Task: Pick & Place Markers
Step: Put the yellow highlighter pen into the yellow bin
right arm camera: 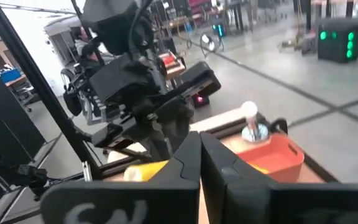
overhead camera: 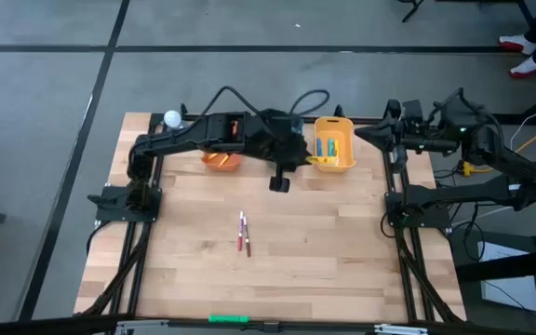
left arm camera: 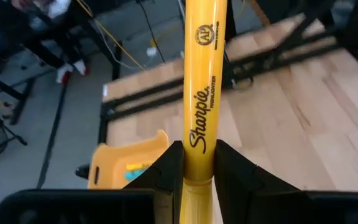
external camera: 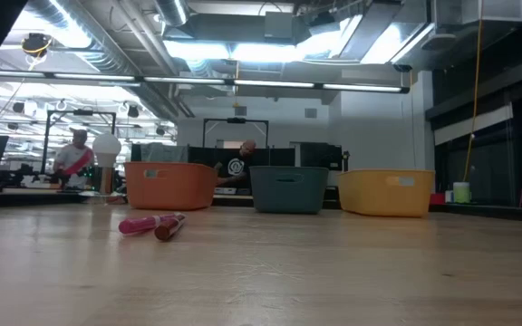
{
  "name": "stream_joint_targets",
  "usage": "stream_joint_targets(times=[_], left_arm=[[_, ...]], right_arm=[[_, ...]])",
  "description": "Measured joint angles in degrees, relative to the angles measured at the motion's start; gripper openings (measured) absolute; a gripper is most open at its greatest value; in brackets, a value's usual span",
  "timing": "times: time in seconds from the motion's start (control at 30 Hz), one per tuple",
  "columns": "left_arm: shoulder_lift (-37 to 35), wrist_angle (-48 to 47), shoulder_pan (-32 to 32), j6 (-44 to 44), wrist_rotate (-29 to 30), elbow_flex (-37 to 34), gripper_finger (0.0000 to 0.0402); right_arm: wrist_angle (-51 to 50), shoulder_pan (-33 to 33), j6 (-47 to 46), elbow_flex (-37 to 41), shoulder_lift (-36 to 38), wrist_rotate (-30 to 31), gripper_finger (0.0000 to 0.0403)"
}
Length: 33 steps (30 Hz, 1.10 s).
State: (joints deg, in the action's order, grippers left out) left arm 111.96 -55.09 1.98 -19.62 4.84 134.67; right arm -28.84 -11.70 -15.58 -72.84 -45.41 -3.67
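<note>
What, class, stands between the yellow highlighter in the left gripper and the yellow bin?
Nothing visible. The left gripper holds the yellow highlighter above the table, beside the yellow bin, with only open space between them.

The wooden table (overhead camera: 324, 251) stands on a grey floor (overhead camera: 45, 140) with dark lines across it. Behind the table, far back in the room, long bright lights (external camera: 270, 86) hang from the ceiling among pipes. A person in a red and white top (external camera: 72, 156) sits at a desk far behind the table. Another person (external camera: 236, 165) sits behind the table's middle. A white ball lamp (external camera: 107, 145) stands near the table's back edge.
</note>
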Motion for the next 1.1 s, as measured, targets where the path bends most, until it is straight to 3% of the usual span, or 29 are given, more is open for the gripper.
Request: stream_joint_targets(times=[0.63,0.87,1.1], left_arm=[[-3.41,17.69,5.25,7.46,-8.71,-0.04,0.0061],[-3.86,23.29,6.95,10.66,-13.88,-0.04,0.0061],[-3.86,24.02,7.21,11.19,-14.12,-0.04,0.0061]], right_arm=[[6.26,0.00,6.95,0.00,-0.02,-0.69,0.0002],[8.73,0.00,8.61,0.00,-0.02,-1.06,0.0016],[8.44,0.00,10.08,0.00,-0.07,-1.08,0.0038]])
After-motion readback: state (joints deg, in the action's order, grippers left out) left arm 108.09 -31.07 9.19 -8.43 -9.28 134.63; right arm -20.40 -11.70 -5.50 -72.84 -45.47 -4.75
